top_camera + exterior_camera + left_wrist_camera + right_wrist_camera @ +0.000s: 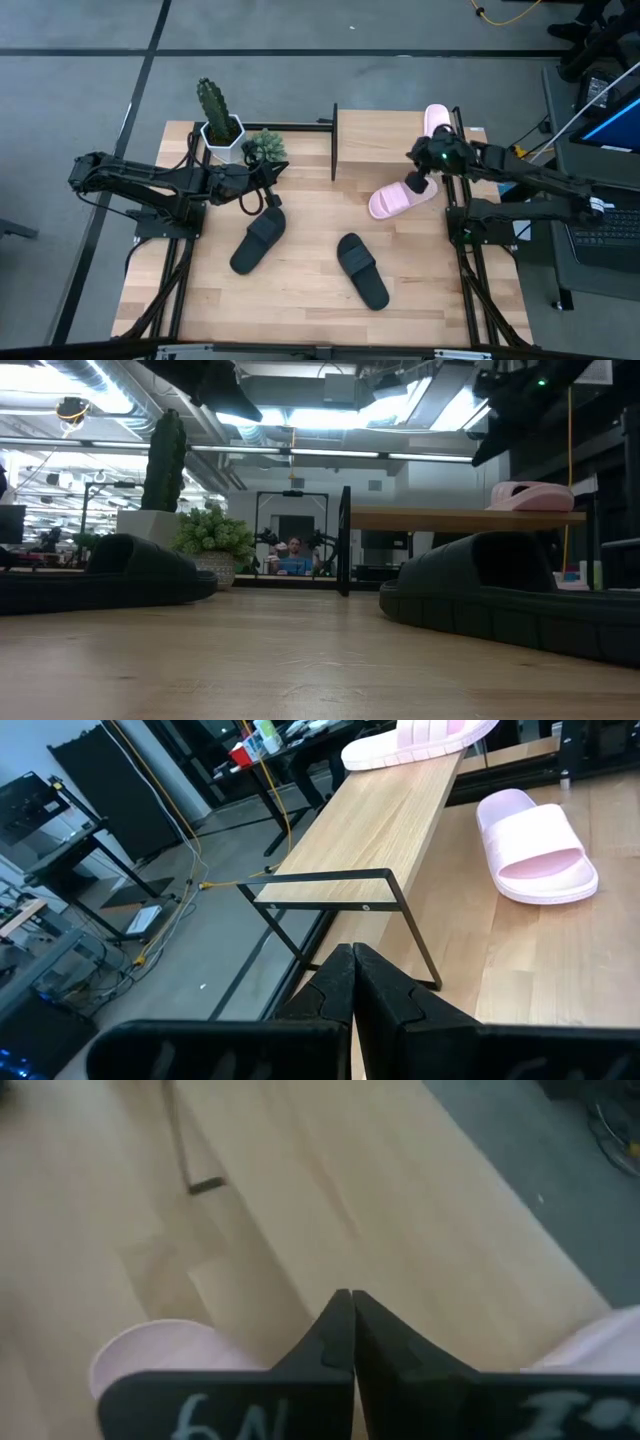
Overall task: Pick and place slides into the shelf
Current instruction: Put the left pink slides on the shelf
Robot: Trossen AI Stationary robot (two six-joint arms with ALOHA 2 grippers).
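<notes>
Though near: slide (402, 199) under right gripper (424, 180)

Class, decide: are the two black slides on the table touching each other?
Apart. The high view shows the left black slide and the right black slide with a bare strip of table between them.

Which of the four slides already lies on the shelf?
The pale pink slide at the shelf's right end. The other pink slide lies on the table by the right gripper, and both black slides are on the tabletop.
</notes>
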